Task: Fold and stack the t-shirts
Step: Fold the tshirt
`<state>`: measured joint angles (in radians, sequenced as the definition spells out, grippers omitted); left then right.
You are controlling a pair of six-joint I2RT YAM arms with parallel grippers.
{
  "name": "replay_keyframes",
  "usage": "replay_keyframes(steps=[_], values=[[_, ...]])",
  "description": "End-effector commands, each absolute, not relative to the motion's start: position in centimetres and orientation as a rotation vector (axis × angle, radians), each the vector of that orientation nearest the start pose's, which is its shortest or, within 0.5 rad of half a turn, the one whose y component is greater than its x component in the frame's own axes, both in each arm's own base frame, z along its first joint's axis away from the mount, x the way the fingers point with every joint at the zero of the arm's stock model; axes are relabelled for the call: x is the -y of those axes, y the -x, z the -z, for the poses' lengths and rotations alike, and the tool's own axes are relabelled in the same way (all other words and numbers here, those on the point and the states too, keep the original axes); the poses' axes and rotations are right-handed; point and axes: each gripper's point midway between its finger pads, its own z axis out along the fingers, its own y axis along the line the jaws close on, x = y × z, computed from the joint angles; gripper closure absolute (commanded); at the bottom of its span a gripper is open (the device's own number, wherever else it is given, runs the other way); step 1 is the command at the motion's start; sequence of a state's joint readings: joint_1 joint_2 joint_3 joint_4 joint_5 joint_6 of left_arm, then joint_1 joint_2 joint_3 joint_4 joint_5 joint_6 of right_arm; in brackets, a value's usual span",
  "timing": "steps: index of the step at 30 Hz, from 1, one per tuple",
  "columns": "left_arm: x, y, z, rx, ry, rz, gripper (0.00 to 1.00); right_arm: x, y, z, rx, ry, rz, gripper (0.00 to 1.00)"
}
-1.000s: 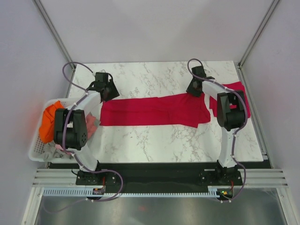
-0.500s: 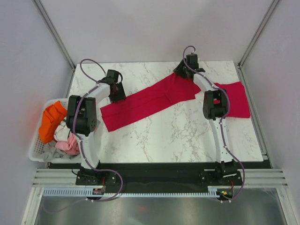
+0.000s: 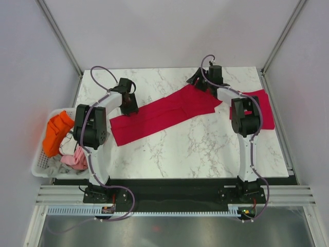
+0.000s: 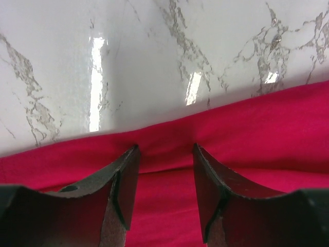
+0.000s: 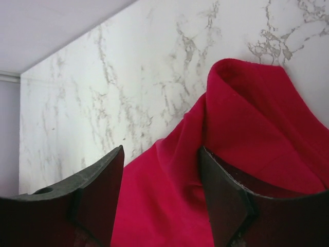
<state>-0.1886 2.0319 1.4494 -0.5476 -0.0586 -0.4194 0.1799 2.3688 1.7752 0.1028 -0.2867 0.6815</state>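
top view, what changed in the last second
The right gripper swung the right end of the long red t-shirt toward the far edge, so it now lies diagonally; whether it has let go is unclear. Its left end, the basket and the second t-shirt stayed.

Two crimson t-shirts lie on the one marble bench: the long t-shirt slanting across its middle, and the second t-shirt at its right edge, partly behind an arm. One white basket sits at the left edge with four garments showing in it: one orange garment, one white garment, one pink garment and one pale grey garment. Two arms stand at the near edge, the left arm and the right arm, each ending in one two-fingered claw: the left claw and the right claw.
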Motion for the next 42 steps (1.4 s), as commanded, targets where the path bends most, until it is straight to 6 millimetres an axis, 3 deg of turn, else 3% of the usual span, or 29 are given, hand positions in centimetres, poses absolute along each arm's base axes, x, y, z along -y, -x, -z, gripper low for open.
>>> replay_keyframes(steps=[1, 3, 4, 5, 7, 8, 14, 21, 26, 32, 36, 38, 39, 40, 42], values=[[9.1, -41.4, -2.3, -2.73, 0.29, 0.093, 0.47, -18.5, -60.8, -16.1, -1.892, -0.262, -0.828, 0.32], [9.3, -40.8, -2.3, -2.729, 0.283, 0.098, 0.47, -17.6, -59.0, -15.7, -1.905, -0.344, -0.813, 0.32], [9.4, -40.6, -2.5, -2.727, 0.279, 0.099, 0.47, -17.3, -58.4, -16.8, -1.883, -0.357, -0.81, 0.32], [9.7, -40.5, -3.0, -2.715, 0.273, 0.104, 0.47, -16.4, -57.5, -15.2, -1.912, -0.414, -0.767, 0.32], [9.8, -40.0, -2.8, -2.72, 0.268, 0.111, 0.47, -15.8, -56.4, -15.0, -1.919, -0.496, -0.754, 0.33], [10.1, -39.8, -2.8, -2.725, 0.264, 0.121, 0.48, -15.1, -55.5, -13.3, -1.948, -0.543, -0.716, 0.36], [11.4, -38.6, -2.2, -2.738, 0.251, 0.158, 0.48, -13.7, -51.7, -9.3, -2.078, -0.646, -0.597, 0.38], [12.8, -36.8, -1.0, -2.769, 0.217, 0.174, 0.5, -12.4, -47.9, -6.7, -2.116, -0.782, -0.56, 0.41], [13.6, -36.3, -1.9, -2.74, 0.201, 0.213, 0.5, -12.0, -46.0, -5.3, -2.14, -0.854, -0.548, 0.43], [13.8, -35.6, -2.4, -2.731, 0.194, 0.222, 0.5, -12.3, -45.3, -3.6, -2.178, -0.903, -0.552, 0.45], [14.4, -34.6, -2.4, -2.743, 0.171, 0.255, 0.5, -12.5, -45.8, -3.3, -2.185, -0.898, -0.537, 0.45], [14.4, -33.9, -2.0, -2.747, 0.166, 0.244, 0.51, -12.8, -47.0, -2.2, -2.218, -0.905, -0.527, 0.45], [14.3, -33.8, -2.5, -2.732, 0.177, 0.244, 0.51, -13.3, -47.2, -0.3, -2.271, -0.903, -0.524, 0.46], [14.5, -33.6, -2.6, -2.719, 0.175, 0.252, 0.51, -13.9, -48.9, -1.2, -2.263, -0.885, -0.55, 0.47], [14.6, -32.8, -2.2, -2.72, 0.191, 0.261, 0.51, -14.6, -50.1, -0.4, -2.293, -0.864, -0.533, 0.47]])
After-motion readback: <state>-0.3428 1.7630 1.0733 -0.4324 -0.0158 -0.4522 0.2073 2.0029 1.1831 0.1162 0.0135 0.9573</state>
